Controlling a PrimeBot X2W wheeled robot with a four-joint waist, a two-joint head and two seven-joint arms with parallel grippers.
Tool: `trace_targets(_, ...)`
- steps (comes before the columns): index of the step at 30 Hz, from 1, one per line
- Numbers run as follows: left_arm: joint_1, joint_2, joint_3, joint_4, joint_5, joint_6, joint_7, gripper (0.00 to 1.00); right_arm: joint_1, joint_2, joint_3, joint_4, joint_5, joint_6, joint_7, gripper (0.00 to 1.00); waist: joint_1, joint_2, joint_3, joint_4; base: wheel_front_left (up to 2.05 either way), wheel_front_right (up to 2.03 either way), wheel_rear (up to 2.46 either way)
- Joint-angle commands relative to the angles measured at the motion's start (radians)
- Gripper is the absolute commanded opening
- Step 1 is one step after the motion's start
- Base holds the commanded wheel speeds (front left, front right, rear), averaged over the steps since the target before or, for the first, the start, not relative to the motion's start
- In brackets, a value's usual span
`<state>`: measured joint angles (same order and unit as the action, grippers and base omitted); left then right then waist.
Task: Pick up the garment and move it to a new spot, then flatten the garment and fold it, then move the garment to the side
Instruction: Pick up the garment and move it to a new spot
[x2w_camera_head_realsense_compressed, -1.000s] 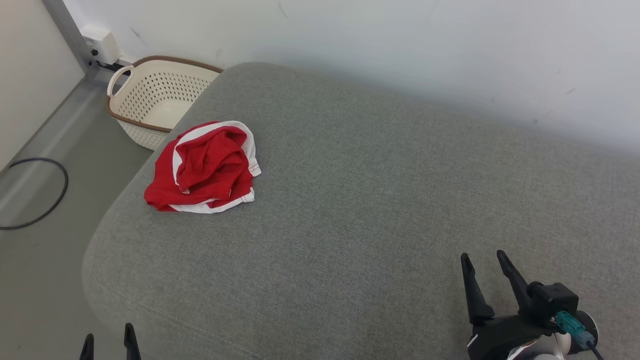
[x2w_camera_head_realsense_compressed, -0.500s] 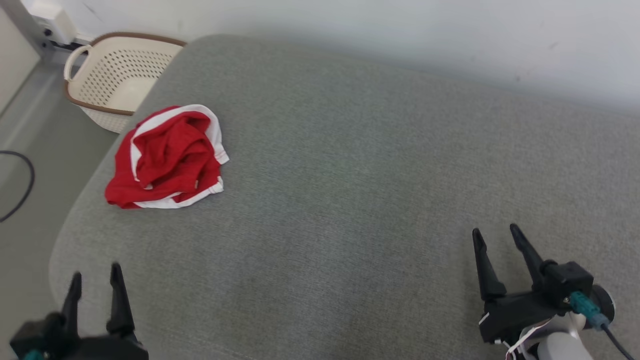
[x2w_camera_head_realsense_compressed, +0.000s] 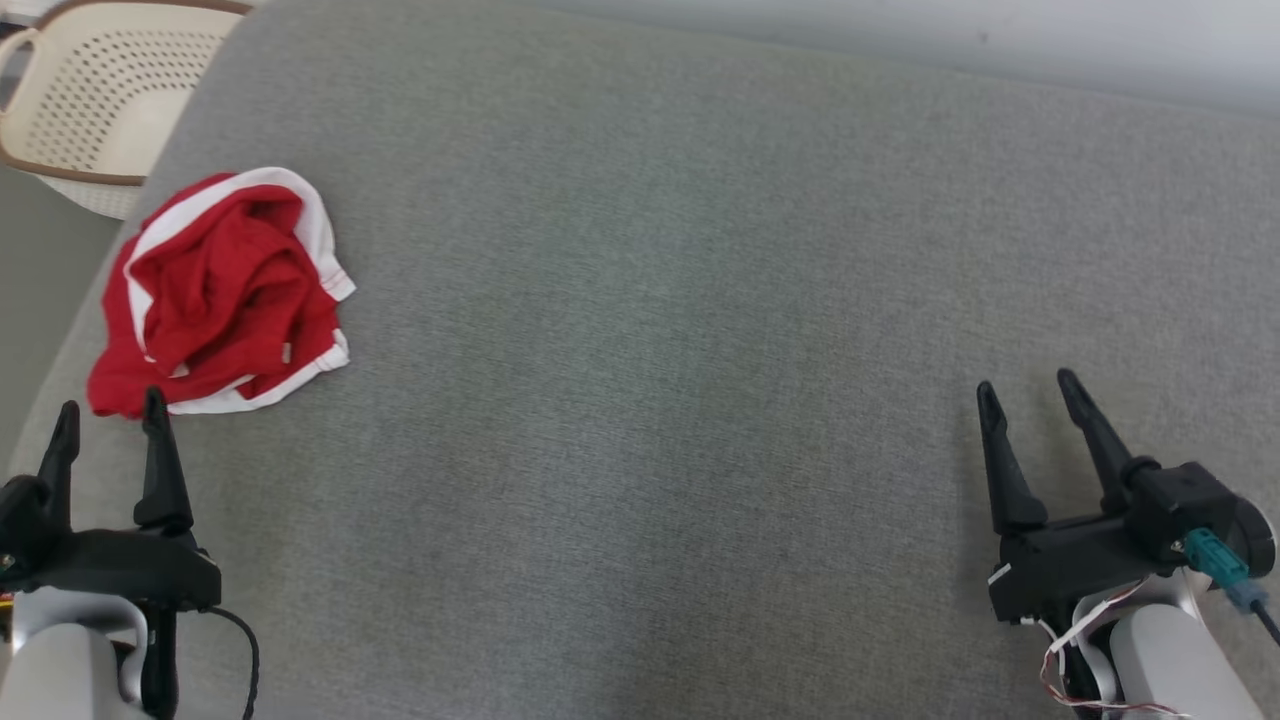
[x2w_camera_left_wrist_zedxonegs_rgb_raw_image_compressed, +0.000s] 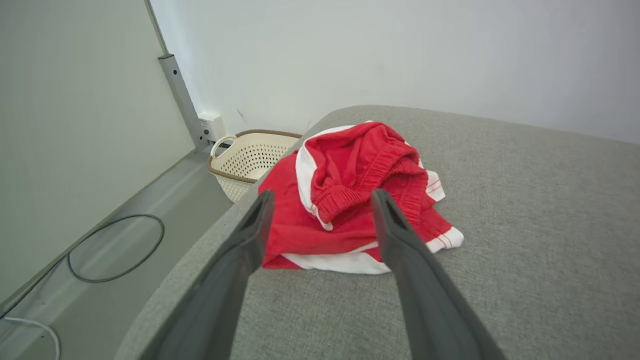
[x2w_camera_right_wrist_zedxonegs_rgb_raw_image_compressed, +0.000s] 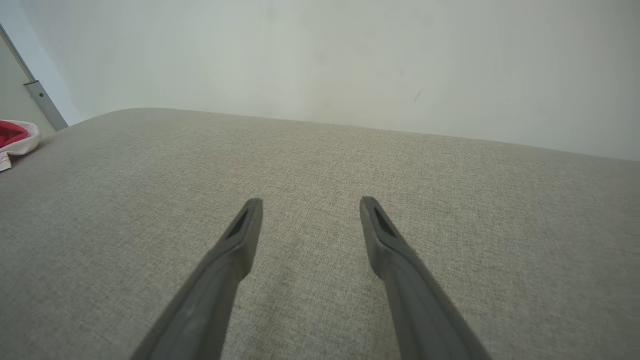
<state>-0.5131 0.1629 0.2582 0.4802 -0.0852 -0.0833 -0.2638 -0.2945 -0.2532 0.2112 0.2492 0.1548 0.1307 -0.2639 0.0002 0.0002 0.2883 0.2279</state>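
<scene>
The grey upholstered surface (x2w_camera_head_realsense_compressed: 700, 300) was found to span most of the head view, bare across its middle and right. A cream perforated basket (x2w_camera_head_realsense_compressed: 90, 110) was noted on the floor beyond its far-left corner. The garment (x2w_camera_head_realsense_compressed: 215, 290), red with white trim, was found crumpled in a heap near the surface's left edge. No true heading could be assigned to it. Its long axis was judged to run from near-left to far-right in the head view, with an elasticated band bunched on top. The left gripper (x2w_camera_head_realsense_compressed: 108, 405) was observed empty with fingers parted, its tips just beside the heap's near edge and aimed at it. The right gripper (x2w_camera_head_realsense_compressed: 1027, 380) was likewise spread and empty, well apart over bare fabric. The first step, the pick-up, was judged to be in hand, at the approach. The next move was judged to call for the left fingers to be advanced onto a raised fold and closed there
</scene>
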Motion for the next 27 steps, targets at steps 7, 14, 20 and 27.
trace_targets(7, -0.079, 0.055, 0.004, 0.112, 0.015, -0.008, -0.001, 1.0, -0.025, -0.017, -0.005, -0.029, -0.002, 0.0, 0.001, 1.0, -0.0002, -0.0002, 0.062, -0.06, 0.0, 0.0, 0.0)
trace_targets(14, -0.158, 0.105, 0.013, 0.234, 0.008, -0.006, -0.001, 1.0, -0.026, -0.022, -0.011, -0.036, -0.006, 0.0, 0.001, 1.0, -0.0002, -0.0002, 0.093, -0.093, 0.0, 0.0, 0.0)
trace_targets(20, -0.202, 0.132, 0.009, 0.301, 0.01, 0.0, -0.001, 1.0, -0.033, -0.016, -0.02, -0.045, 0.002, 0.0, 0.001, 1.0, -0.0002, -0.0002, 0.106, -0.118, 0.0, 0.0, 0.0)
trace_targets(27, -0.212, 0.137, 0.009, 0.314, 0.014, 0.018, -0.001, 0.77, -0.024, -0.005, -0.022, -0.047, 0.004, 0.0, 0.001, 1.0, -0.0002, -0.0002, 0.104, -0.134, 0.0, 0.0, 0.0)
